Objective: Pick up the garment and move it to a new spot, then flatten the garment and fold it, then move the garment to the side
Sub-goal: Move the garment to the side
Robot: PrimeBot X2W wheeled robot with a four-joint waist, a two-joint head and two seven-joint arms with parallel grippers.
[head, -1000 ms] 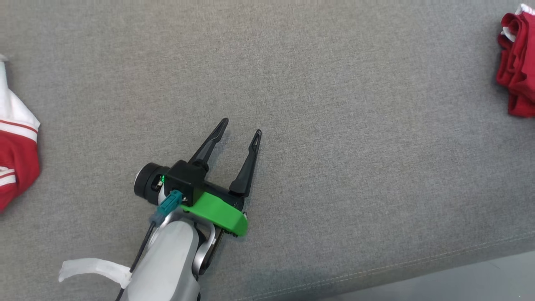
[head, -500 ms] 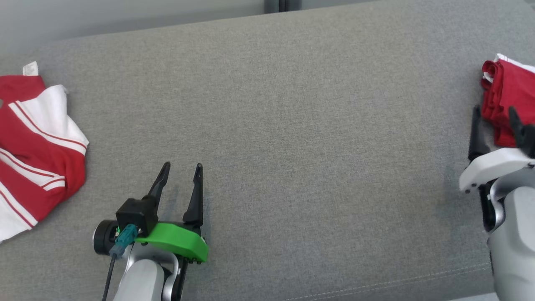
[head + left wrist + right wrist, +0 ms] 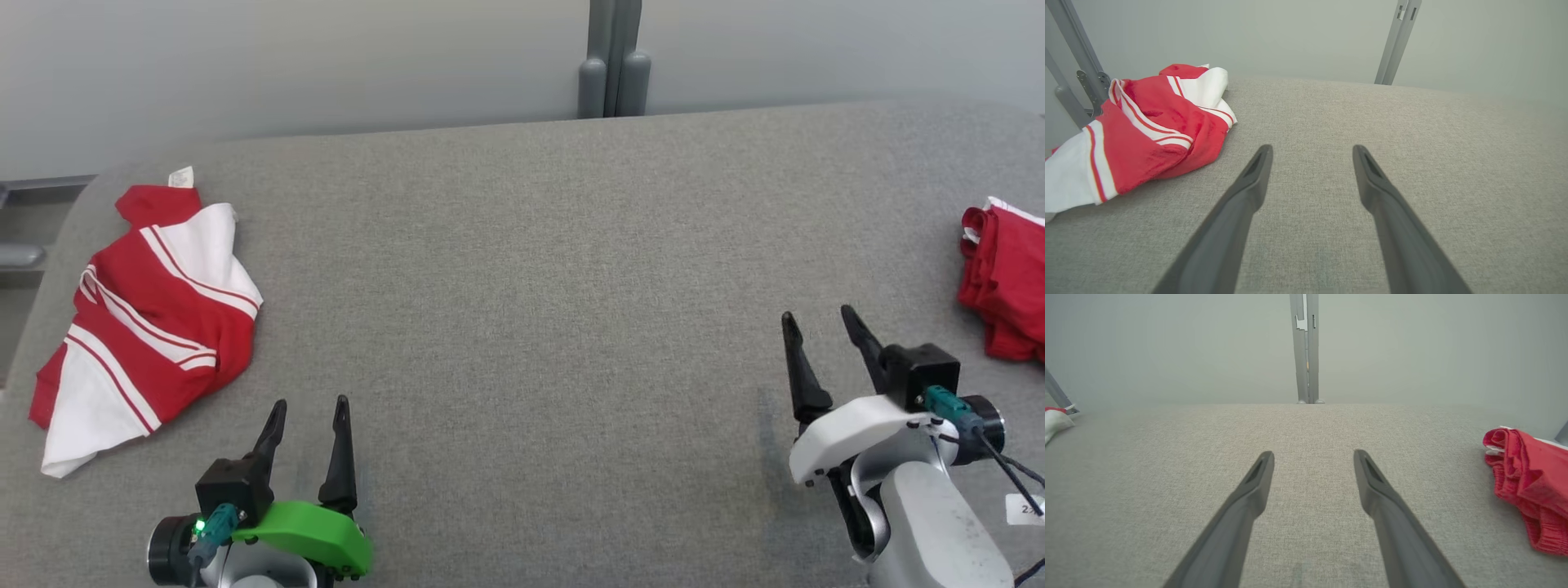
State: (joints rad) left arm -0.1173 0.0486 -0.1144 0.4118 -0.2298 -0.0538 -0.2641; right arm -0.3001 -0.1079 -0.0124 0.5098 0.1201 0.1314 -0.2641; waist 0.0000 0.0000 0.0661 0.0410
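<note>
A crumpled red and white striped garment (image 3: 155, 318) lies at the far left of the grey cushioned surface (image 3: 531, 269); the left wrist view has it (image 3: 1151, 122) left of my fingers. My left gripper (image 3: 310, 402) (image 3: 1312, 147) stands open and empty near the front edge, to the right of that garment and apart from it. My right gripper (image 3: 816, 313) (image 3: 1313, 452) is open and empty at the front right. A bunched plain red garment (image 3: 1008, 286) (image 3: 1531, 482) lies at the right edge, right of that gripper and not touching it.
A grey wall with a vertical metal post (image 3: 614, 57) stands behind the surface. Metal frame parts (image 3: 1077, 69) stand behind the striped garment. The broad middle of the grey surface lies between my two grippers.
The whole head view has shifted, so the camera moved and now takes in the wall. My left gripper has drawn back and leftward. The right gripper has come into view. Both stay open.
</note>
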